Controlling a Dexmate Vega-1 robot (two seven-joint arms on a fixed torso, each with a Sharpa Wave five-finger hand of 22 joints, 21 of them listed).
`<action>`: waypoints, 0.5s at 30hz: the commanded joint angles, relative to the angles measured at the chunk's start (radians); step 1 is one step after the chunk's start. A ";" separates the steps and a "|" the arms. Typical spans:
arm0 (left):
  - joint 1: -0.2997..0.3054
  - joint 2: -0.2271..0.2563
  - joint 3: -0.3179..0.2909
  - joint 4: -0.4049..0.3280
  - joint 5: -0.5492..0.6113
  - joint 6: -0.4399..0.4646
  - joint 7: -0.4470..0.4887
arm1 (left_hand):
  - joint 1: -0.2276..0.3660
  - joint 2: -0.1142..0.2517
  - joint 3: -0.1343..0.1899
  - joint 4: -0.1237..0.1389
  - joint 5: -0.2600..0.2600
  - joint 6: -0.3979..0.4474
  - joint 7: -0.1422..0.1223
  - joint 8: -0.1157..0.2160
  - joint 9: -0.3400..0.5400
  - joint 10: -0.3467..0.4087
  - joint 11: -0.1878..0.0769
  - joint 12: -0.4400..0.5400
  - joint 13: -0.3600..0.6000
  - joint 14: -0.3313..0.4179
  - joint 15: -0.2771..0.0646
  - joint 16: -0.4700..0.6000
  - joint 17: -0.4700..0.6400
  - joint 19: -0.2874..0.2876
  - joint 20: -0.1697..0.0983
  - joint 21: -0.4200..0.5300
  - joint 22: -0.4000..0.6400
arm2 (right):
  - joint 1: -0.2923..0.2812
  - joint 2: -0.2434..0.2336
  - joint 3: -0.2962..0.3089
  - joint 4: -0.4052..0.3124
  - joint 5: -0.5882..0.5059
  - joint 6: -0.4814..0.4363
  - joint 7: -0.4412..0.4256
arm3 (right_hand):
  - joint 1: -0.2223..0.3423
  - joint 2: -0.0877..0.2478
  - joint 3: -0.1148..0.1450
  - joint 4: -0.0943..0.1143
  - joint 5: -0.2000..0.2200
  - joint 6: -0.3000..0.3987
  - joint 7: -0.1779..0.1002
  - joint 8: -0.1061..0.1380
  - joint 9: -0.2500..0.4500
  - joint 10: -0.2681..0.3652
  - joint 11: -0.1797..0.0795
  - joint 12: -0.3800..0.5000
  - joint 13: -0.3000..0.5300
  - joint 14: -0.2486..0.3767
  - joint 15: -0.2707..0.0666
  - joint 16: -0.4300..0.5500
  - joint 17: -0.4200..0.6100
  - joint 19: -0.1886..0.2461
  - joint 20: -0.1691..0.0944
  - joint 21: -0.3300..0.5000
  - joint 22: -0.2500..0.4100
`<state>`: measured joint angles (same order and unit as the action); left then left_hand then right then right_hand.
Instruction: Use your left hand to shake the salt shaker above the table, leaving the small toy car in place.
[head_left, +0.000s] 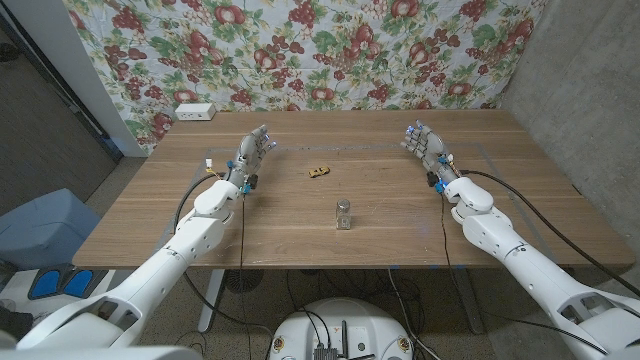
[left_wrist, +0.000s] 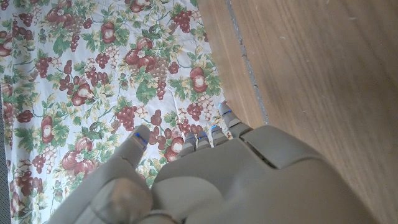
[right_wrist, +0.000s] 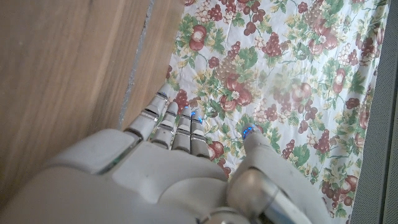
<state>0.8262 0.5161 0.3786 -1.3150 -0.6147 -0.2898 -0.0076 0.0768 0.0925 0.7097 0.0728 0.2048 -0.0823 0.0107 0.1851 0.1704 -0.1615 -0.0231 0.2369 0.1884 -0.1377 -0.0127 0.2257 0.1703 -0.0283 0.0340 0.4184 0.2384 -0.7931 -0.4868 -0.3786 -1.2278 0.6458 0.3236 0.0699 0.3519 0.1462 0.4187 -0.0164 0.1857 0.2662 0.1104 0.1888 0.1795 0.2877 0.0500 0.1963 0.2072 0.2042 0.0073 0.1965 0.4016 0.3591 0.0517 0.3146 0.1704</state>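
Head view looks down on my wooden surface (head_left: 300, 225), where the small clear glass salt shaker with a silver metal cap (head_left: 343, 214) stands upright near the middle, a little toward my side. Farther from me and slightly to the left of it lies the small tan toy car (head_left: 319, 171), apart from the shaker and untouched.

My left hand (head_left: 254, 155) is held above the surface well to the left of both things, its fingers apart and reaching toward the far edge, holding nothing. My right hand (head_left: 425, 146) sits in a matching spot on the right side, also spread and holding nothing. Black cables run along both of my white forearms.

Left wrist view shows the palm of my left hand (left_wrist: 211, 180) with its blue-tipped fingertips (left_wrist: 225, 112) loosely extended, the wood grain beside it and the fruit-and-leaf patterned cloth (left_wrist: 93, 74) beyond. Right wrist view shows the palm of my right hand (right_wrist: 168, 180) the same way, fingers stretched out side by side with the thumb set off from them, over the wood and the same cloth.

Behind the far edge of the surface hangs that printed cloth, and a small white box (head_left: 195, 111) sits at the far left corner.
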 joint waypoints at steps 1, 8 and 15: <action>-0.003 0.008 0.008 -0.048 0.057 0.007 0.065 | -0.001 0.051 0.005 0.000 0.004 -0.007 -0.004 0.004 0.004 -0.003 -0.004 0.002 0.000 0.000 -0.002 0.004 0.004 0.005 0.006 0.003 -0.002 | 0.069 0.031 -0.007 0.130 -0.007 0.063 0.066 | 0.010 -0.003 0.004 -0.001 0.005 0.012 0.000 0.007 0.003 0.014 0.001 0.006 0.001 0.012 0.000 0.007 0.002 0.013 -0.001 0.003 0.004; 0.018 0.019 0.001 -0.075 0.063 0.017 0.092 | -0.003 0.053 0.006 -0.001 0.004 -0.003 -0.007 0.004 0.004 0.002 -0.004 -0.001 -0.004 0.005 -0.003 0.000 0.003 0.009 0.006 0.002 -0.009 | 0.077 0.037 -0.011 0.152 -0.012 0.075 0.074 | 0.005 0.001 0.003 -0.002 0.004 0.016 0.001 0.007 0.003 0.022 0.003 0.008 0.000 0.012 0.001 0.009 0.000 0.016 -0.002 0.001 0.004; 0.029 0.020 -0.002 -0.089 0.068 0.019 0.106 | -0.005 0.054 0.007 -0.001 0.004 0.000 -0.009 0.005 0.004 0.006 -0.005 -0.003 -0.006 0.009 -0.005 -0.003 0.003 0.013 0.008 0.001 -0.014 | 0.076 0.037 -0.008 0.162 -0.006 0.080 0.085 | 0.001 0.002 0.001 -0.003 0.004 0.019 0.003 0.008 0.003 0.028 0.007 0.010 0.000 0.015 0.007 0.012 -0.003 0.022 0.000 -0.001 0.004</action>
<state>0.8384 0.5305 0.3821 -1.3763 -0.5601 -0.2777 0.0677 0.0768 0.0924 0.7096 0.0727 0.2048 -0.0785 0.0070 0.1850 0.1702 -0.1609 -0.0235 0.2368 0.1813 -0.1339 -0.0163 0.2255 0.1701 -0.0228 0.0394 0.4184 0.2228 -0.7308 -0.4574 -0.3868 -1.1051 0.6354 0.3835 0.1298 0.3554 0.1426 0.4185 -0.0165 0.1857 0.2751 0.1087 0.1933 0.1794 0.3075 0.0554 0.2003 0.2045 0.2094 0.0126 0.2002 0.3987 0.3697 0.0520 0.3146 0.1703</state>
